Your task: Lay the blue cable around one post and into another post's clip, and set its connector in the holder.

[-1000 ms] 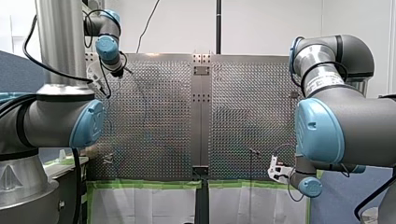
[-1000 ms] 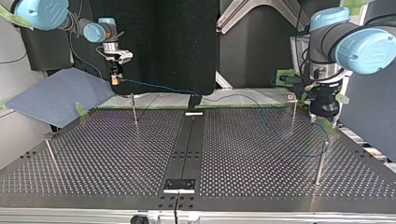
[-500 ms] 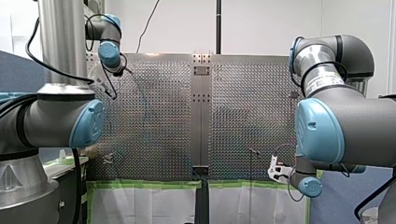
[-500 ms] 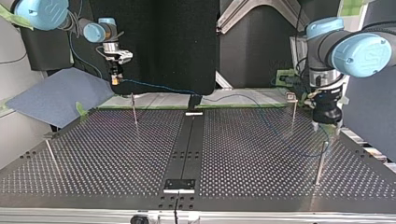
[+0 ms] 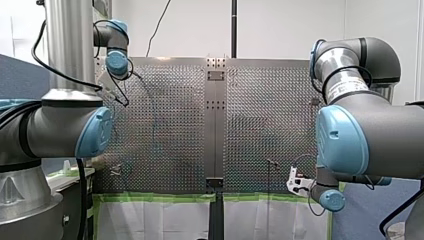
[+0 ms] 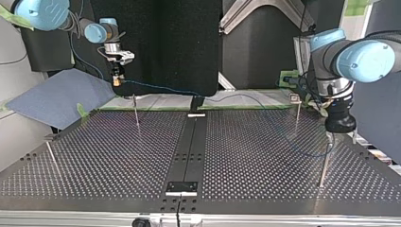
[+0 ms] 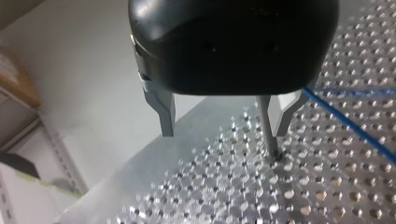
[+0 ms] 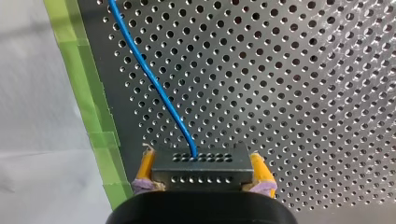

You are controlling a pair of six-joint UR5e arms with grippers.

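In the right wrist view my right gripper (image 8: 202, 156) is shut on a black connector (image 8: 203, 175), its yellow pads (image 8: 145, 164) on both sides. The blue cable (image 8: 149, 79) leaves the connector over the perforated plate. In the top view my right gripper (image 6: 116, 79) hangs above the table's far left corner. From there the cable (image 6: 189, 91) runs to the right and loops round a thin post (image 6: 325, 161). My left gripper (image 6: 342, 136) stands open just over that post. In the left wrist view the post (image 7: 267, 130) rises beside one metal finger (image 7: 286, 112), inside the open left gripper (image 7: 224, 133).
Other thin posts stand at the top view's far left (image 6: 135, 111), near left (image 6: 52, 156) and far right, the last with a clip on top (image 6: 294, 98). A black bracket (image 6: 181, 187) sits at the near middle. Green tape (image 8: 93, 116) lines the table's edge.
In the top view my left arm has moved to the right and nearer, with its gripper now over the near right post. My right arm and the connector have stayed still.
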